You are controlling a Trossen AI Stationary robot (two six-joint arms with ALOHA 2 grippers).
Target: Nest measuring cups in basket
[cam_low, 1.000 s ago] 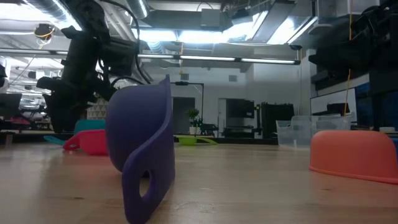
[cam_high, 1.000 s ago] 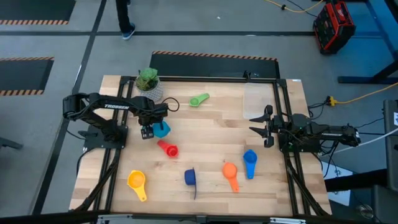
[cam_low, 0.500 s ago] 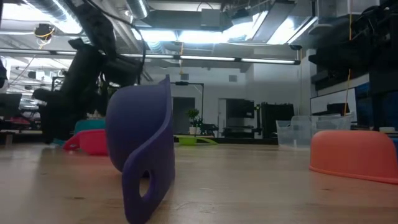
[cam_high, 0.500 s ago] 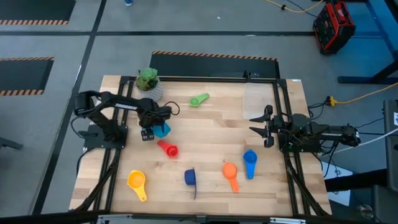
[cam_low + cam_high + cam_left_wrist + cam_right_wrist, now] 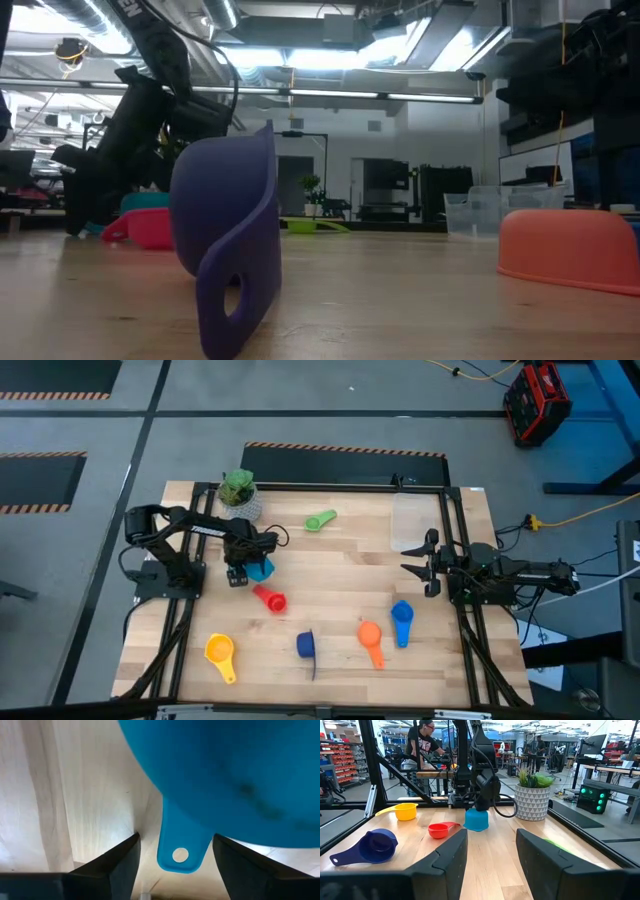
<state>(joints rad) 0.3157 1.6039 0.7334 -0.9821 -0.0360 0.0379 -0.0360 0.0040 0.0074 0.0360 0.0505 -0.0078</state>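
From above, the left gripper (image 5: pixel 238 572) is sitting over the teal cup (image 5: pixel 261 568) at the table's (image 5: pixel 340 560) left-middle, the basket (image 5: pixel 413 523) lying far right. In the left wrist view, its fingers (image 5: pixel 119 862) are standing apart on both sides of the cup's handle (image 5: pixel 181 851), not touching it. The right gripper (image 5: pixel 428 565) is waiting at the right, jaws apart

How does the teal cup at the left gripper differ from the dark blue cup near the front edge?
The teal cup sits bowl-down, its handle between the left gripper's open fingers; the dark blue cup lies tipped on its side, untouched. The teal one looks lighter in colour and lies near the plant. Both are plastic scoops with holed handles, outside the basket.
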